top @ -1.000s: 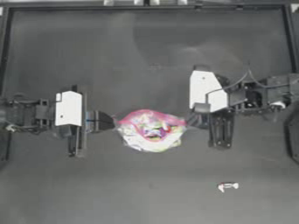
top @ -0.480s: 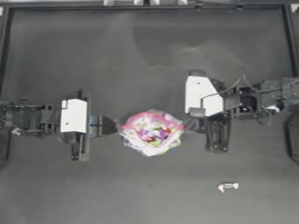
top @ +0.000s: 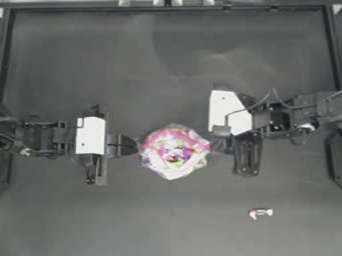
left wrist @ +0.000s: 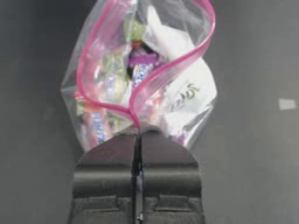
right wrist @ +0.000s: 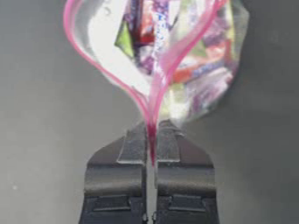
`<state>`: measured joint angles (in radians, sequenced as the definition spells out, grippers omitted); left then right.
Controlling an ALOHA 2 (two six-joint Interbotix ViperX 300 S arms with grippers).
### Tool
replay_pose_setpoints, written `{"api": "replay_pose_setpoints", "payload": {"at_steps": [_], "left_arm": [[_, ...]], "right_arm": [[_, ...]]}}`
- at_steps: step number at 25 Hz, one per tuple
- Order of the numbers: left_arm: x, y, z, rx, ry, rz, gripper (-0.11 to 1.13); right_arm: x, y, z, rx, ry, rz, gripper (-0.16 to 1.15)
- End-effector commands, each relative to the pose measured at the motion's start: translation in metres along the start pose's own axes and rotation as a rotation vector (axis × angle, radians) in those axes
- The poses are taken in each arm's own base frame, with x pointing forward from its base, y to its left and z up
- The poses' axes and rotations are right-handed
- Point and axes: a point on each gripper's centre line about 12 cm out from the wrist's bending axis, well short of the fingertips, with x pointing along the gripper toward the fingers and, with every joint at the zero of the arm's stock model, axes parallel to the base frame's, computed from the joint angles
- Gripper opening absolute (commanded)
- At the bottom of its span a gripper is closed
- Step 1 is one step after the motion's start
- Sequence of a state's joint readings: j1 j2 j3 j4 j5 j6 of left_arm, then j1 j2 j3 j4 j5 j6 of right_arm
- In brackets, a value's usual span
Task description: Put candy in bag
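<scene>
Bag [top: 174, 151] pinched btwn left pincer [top: 135, 146] & right pincer [top: 215, 145] (both clamped), candy [top: 260, 213] apart

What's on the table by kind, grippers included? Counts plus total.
Clear zip bag of mixed sweets, pink zip strip: 1
Loose white wrapped candy: 1
Grippers shut on the bag's mouth: 2, left gripper and right gripper
Total: 4
Sweets inside the bag are too jumbled to count.

Left gripper [top: 137, 146] and right gripper [top: 215, 145] face each other mid-table, each clamped on a bag [top: 174, 151] end.
</scene>
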<state>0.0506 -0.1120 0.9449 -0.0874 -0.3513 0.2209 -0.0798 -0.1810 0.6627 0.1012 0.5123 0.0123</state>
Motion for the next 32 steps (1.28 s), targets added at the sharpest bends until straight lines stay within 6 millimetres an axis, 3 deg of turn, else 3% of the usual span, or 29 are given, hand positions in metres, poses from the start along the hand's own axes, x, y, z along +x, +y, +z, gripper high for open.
{"api": "replay_pose_setpoints", "payload": {"at_steps": [1,12,32], "left_arm": [[0.001,0.002,0.010,0.003,-0.033,0.007,0.04],[0.008,0.002,0.002,0.016,-0.001,0.011,0.04],[0.012,0.003,-0.003,0.015,0.017,0.014,0.04]], "right_arm": [[-0.001,0.001,0.005,-0.006,-0.021,-0.001,0.06],[0.013,-0.001,0.002,-0.004,0.011,-0.005,0.06],[0.021,-0.002,-0.004,-0.009,0.030,-0.009,0.06]]}}
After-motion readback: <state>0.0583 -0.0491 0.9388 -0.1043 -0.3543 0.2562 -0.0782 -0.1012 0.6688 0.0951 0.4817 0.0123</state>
